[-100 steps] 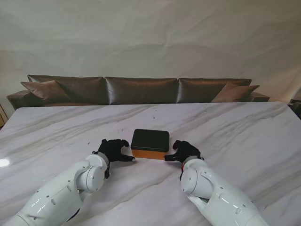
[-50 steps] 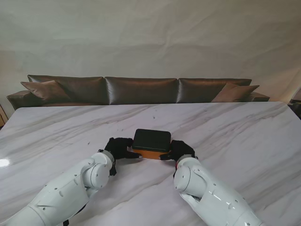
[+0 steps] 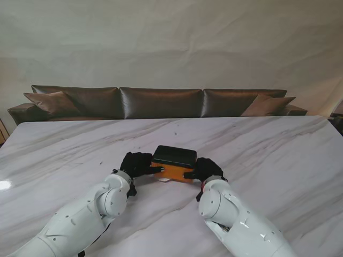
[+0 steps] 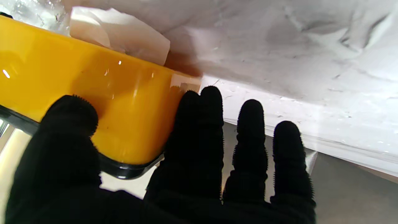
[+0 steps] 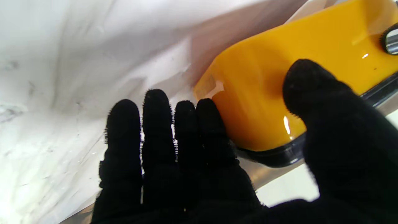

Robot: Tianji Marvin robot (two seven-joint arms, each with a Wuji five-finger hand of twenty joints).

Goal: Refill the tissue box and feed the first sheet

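A tissue box [image 3: 172, 163] with a yellow-orange body and a black lid stands near the middle of the marble table. Its near side is tipped up off the table. My black-gloved left hand [image 3: 137, 164] grips its left end, thumb on the yellow wall [image 4: 93, 102]. My right hand [image 3: 204, 168] holds the right end the same way, thumb pressed on the yellow side [image 5: 279, 93]. In the left wrist view, white tissue [image 4: 118, 31] shows between the box and the table.
The white marble table [image 3: 268, 155] spreads wide on all sides of the box. A dark brown sofa [image 3: 161, 101] runs along the table's far edge, in front of a pale draped backdrop.
Both hands moved in from beside the box and closed on its two ends. The box has shifted slightly away from me and its near edge has lifted.
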